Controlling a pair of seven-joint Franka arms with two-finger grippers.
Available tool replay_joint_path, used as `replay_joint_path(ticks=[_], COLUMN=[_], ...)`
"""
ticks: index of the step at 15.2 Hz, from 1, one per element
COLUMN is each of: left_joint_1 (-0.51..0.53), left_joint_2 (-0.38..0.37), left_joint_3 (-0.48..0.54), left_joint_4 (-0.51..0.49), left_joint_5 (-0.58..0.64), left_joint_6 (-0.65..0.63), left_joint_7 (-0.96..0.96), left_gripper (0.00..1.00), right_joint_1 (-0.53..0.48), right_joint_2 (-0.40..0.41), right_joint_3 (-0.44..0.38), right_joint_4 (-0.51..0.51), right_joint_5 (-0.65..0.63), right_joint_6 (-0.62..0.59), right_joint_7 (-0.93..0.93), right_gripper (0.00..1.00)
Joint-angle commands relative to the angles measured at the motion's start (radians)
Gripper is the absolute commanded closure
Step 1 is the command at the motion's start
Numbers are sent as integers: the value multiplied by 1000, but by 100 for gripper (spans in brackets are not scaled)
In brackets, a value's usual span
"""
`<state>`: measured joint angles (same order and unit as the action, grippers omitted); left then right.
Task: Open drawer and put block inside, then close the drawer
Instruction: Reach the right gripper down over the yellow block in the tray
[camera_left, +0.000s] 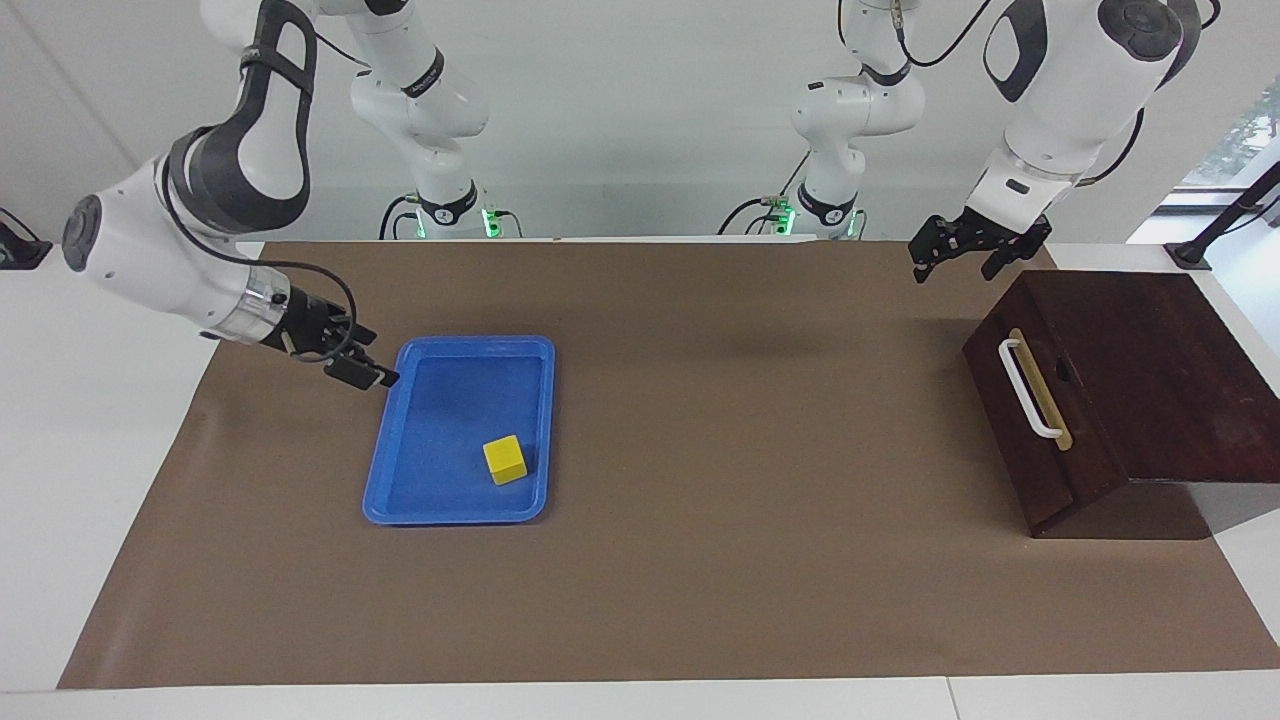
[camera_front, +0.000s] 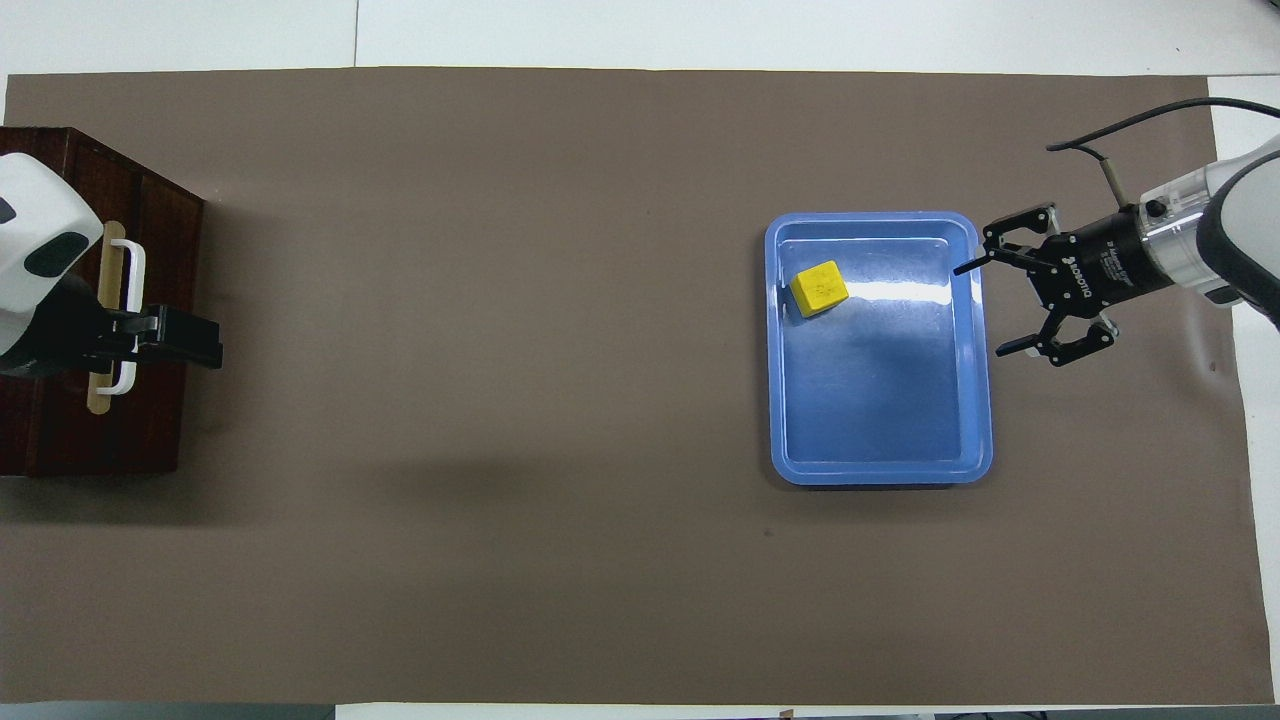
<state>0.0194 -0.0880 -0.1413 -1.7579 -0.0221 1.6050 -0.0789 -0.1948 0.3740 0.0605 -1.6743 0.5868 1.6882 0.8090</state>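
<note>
- Block (camera_left: 505, 459) (camera_front: 819, 288): a small yellow cube, lying inside the blue tray (camera_left: 400, 470) (camera_front: 880, 465), in the corner farther from the robots and toward the middle of the table. Nothing else sits in that tray.
- Drawer (camera_left: 1030, 400) (camera_front: 150, 300): pushed shut in the dark wooden box (camera_left: 1160, 370) at the left arm's end of the table, so its inside is hidden. Its white handle (camera_left: 1028, 390) (camera_front: 135, 290) runs along a tan strip on the front.
- Right gripper (camera_left: 375, 378) (camera_front: 985, 308): fingers spread wide, just beside the tray's rim on the side toward the right arm's end of the table, holding nothing. The block is well apart from it.
- Left gripper (camera_left: 955, 262) (camera_front: 185, 340): raised in front of the box's handle side, fingers parted and empty; the facing view shows it clear of the handle.
- Brown paper (camera_left: 700, 600) (camera_front: 500, 550) covers the table under tray and box.
</note>
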Motion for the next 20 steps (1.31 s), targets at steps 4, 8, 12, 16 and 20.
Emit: replay_joint_path(ticks=[4, 8, 12, 16, 20], left_joint_1=[4, 30, 28, 33, 69], left_joint_2=[-27, 62, 155, 238, 237], left_joint_3=[0, 0, 0, 0, 0], left_joint_4=[-96, -98, -104, -109, -132], left_joint_5=[133, 233, 350, 453, 458], left_joint_6=[152, 309, 383, 442, 460], left_joint_7=[-2, -1, -2, -9, -10], left_gripper=[0, 0, 0, 0, 0], right_joint_1=[38, 60, 112, 117, 112], right_joint_2=[219, 347, 381, 353, 322], right_joint_3=[5, 10, 9, 9, 9], right_joint_4=[165, 301, 340, 329, 272], right_joint_5=[82, 87, 137, 108, 110], right_joint_6=[37, 39, 71, 9, -1], right_joint_7=[131, 209, 257, 187, 121], right_gripper=[1, 1, 1, 1, 1])
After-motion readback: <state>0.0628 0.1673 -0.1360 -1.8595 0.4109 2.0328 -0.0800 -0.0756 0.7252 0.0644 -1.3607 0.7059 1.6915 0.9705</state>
